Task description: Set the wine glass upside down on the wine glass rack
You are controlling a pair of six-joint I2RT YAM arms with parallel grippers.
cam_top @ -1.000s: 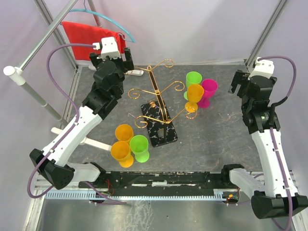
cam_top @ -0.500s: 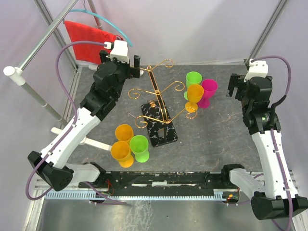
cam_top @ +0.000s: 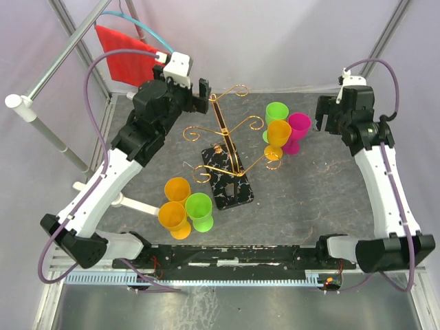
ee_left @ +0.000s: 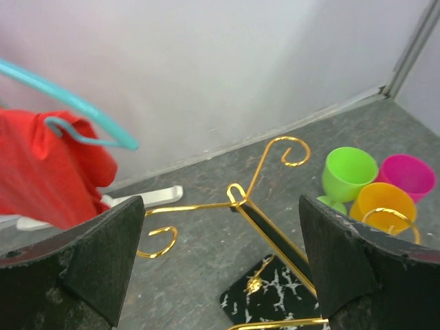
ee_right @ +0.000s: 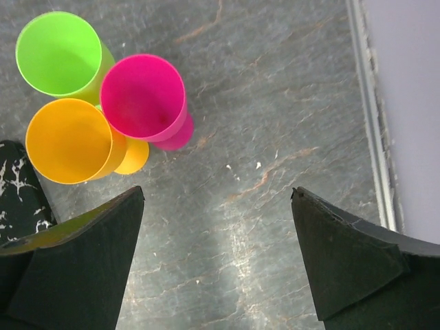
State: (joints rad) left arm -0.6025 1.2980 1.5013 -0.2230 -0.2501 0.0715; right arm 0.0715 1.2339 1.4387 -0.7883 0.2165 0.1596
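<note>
The wine glass rack [cam_top: 230, 134] is a gold wire tree on a black marbled base [cam_top: 227, 180] at the table's middle. No glass hangs on it. Green [cam_top: 277, 112], orange [cam_top: 279, 133] and pink [cam_top: 299, 128] wine glasses stand upright to its right. Two orange glasses [cam_top: 173, 215] and a green one [cam_top: 200, 210] stand at the front left. My left gripper [cam_top: 195, 97] is open and empty just left of the rack's top [ee_left: 237, 196]. My right gripper [cam_top: 328, 115] is open and empty, just right of the pink glass [ee_right: 143, 96].
A red cloth [cam_top: 127, 53] on a teal hanger [ee_left: 65, 103] hangs at the back left from a metal pole [cam_top: 58, 65]. A white clip-like piece [ee_left: 141, 196] lies behind the rack. A white bar [cam_top: 137, 205] lies at the left. The enclosure wall [ee_right: 375, 103] runs right of my right gripper.
My left gripper has swung right toward the rack's top. My right gripper has moved down and left toward the pink glass. Both stay open and empty.
</note>
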